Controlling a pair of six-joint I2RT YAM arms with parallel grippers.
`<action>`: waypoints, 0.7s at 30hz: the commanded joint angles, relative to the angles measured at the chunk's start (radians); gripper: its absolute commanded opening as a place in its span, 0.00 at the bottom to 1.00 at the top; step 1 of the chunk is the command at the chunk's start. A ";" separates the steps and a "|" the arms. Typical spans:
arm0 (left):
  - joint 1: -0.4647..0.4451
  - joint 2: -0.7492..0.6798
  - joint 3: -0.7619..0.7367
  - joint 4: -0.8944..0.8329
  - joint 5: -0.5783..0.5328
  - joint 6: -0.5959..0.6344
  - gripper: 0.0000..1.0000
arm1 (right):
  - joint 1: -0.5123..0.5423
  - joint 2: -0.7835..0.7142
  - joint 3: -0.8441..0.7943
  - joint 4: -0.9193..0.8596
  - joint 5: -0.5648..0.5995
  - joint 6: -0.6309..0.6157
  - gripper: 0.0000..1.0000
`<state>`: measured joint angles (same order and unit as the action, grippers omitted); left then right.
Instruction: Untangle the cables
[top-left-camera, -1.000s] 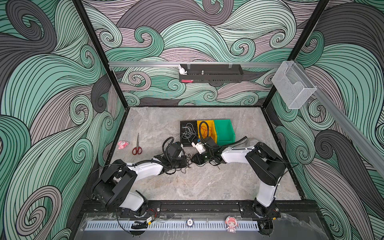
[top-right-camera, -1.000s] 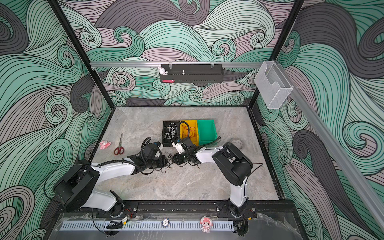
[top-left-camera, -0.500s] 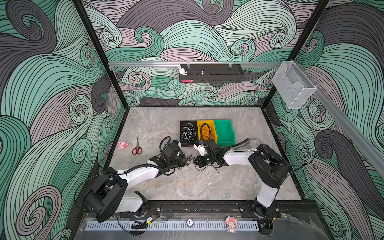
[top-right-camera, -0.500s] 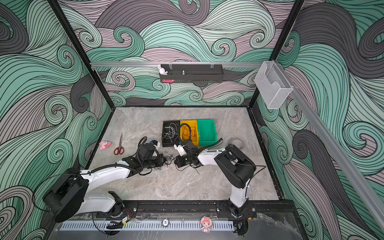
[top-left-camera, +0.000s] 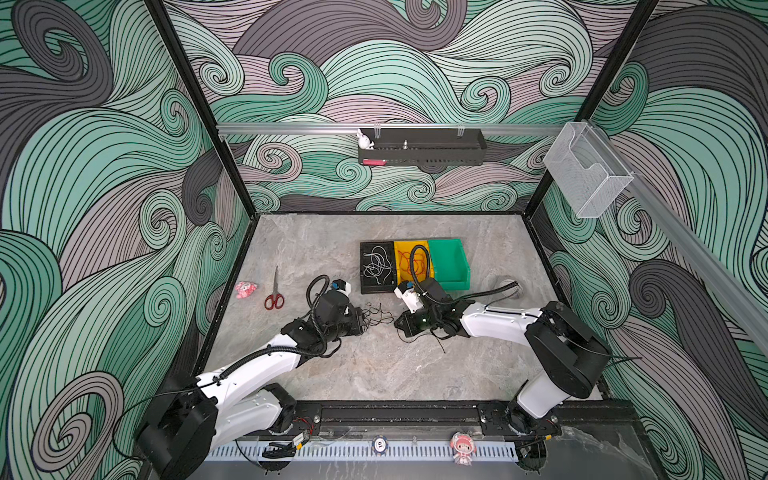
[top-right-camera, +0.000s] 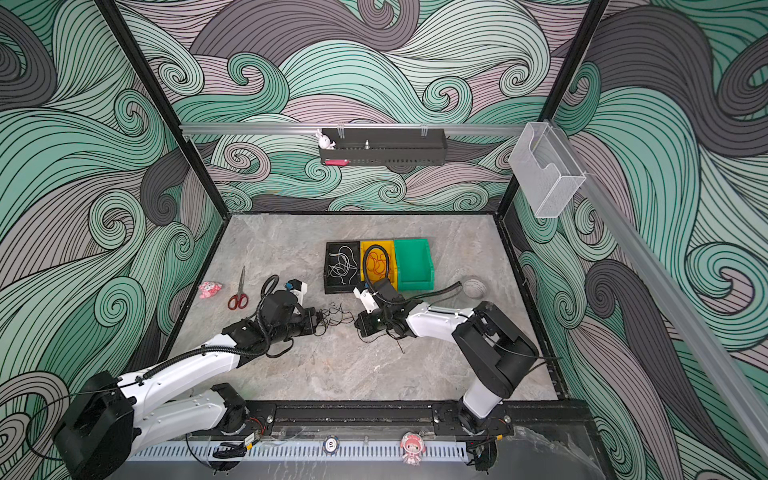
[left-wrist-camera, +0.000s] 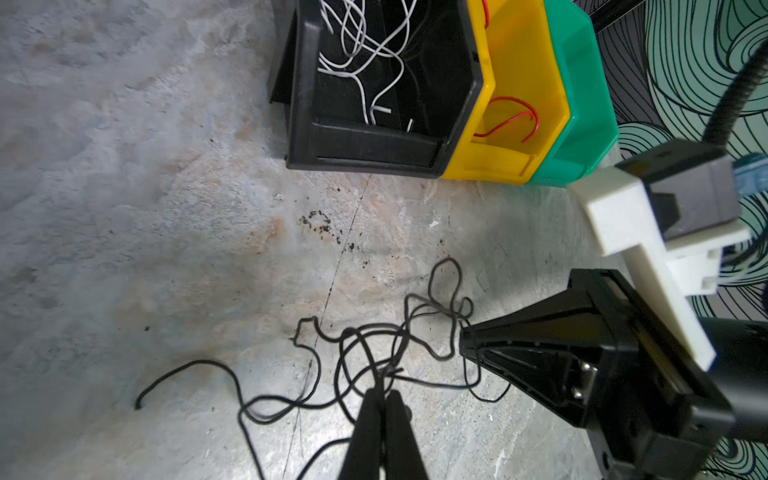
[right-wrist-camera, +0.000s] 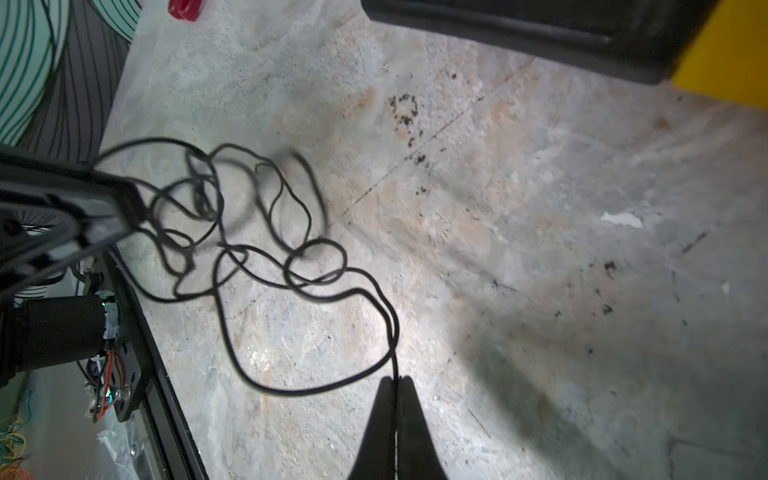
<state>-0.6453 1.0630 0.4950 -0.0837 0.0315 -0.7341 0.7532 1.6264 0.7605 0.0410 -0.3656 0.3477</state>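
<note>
A pink toy (top-left-camera: 245, 289) and red-handled scissors (top-left-camera: 274, 296) lie on the grey table (top-left-camera: 374, 374), well out past the left tool (top-left-camera: 362, 321). This tool is pinched tight on a strand of the black cables (left-wrist-camera: 374, 345), a loose tangle spread between both tools. The right tool (top-left-camera: 397, 325) faces it and is clamped on another strand. Just behind the right tool stand a black bin (top-left-camera: 374, 289) with white cables (top-left-camera: 376, 266), a yellow bin (top-left-camera: 400, 249) with red cables (top-left-camera: 405, 260) and a green bin (top-left-camera: 451, 262). Bare table lies open in front of both tools. A round badge (top-left-camera: 379, 444) on the front rail is too small to read.
</note>
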 joint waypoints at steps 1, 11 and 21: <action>0.004 -0.046 -0.015 -0.049 -0.042 -0.019 0.00 | 0.003 -0.041 -0.024 -0.065 0.054 -0.019 0.00; 0.004 -0.093 -0.035 -0.067 -0.030 -0.037 0.00 | 0.005 -0.115 -0.041 -0.092 0.034 0.002 0.00; 0.006 -0.175 -0.074 -0.131 -0.112 -0.054 0.00 | -0.009 -0.196 -0.059 -0.234 0.198 0.013 0.00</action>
<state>-0.6445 0.9161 0.4305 -0.1661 -0.0299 -0.7723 0.7517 1.4616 0.7128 -0.1192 -0.2512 0.3511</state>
